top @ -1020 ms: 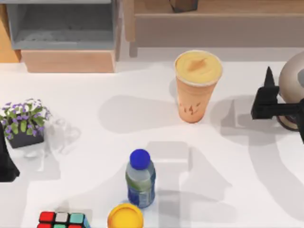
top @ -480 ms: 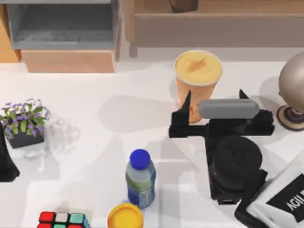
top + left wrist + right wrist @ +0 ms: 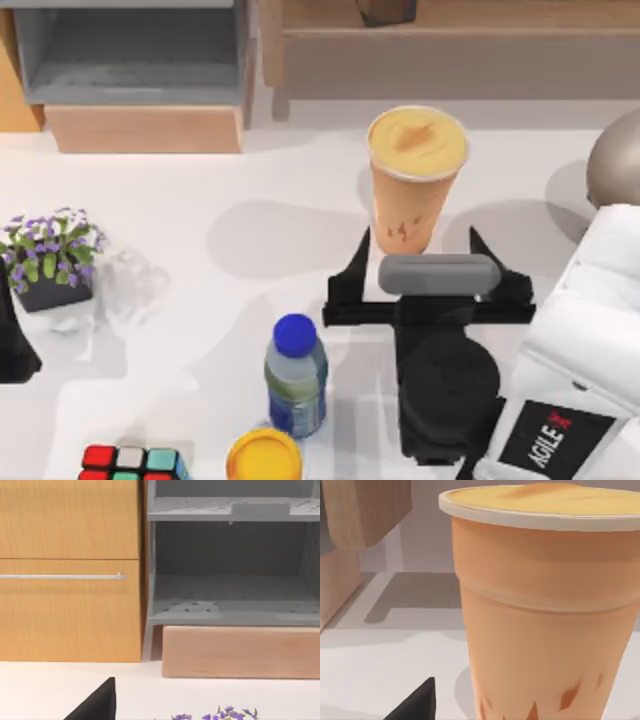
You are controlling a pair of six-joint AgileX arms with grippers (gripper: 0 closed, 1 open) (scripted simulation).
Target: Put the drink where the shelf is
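Two black fingertips of our right gripper (image 3: pixel 421 252) stand spread wide, one on each side of the foot of the drink (image 3: pixel 413 180), with neither pad visibly touching it. We see the gripper body just in front of the cup, near the middle of the table (image 3: pixel 200 250). In the right wrist view the drink (image 3: pixel 545 605) stands upright and very close, its creamy top level and the dark marks low on its side. The cup stands on the table in front of the shelf (image 3: pixel 450 50), which runs along the back edge toward the right. A blue-capped bottle (image 3: pixel 295 375) stands to the left of the gripper, apart from it. A grey cubby (image 3: pixel 130 60) sits at the back left. Our left gripper (image 3: pixel 15 350) is parked at the left edge beside a potted plant (image 3: pixel 50 255); we cannot tell its finger state.
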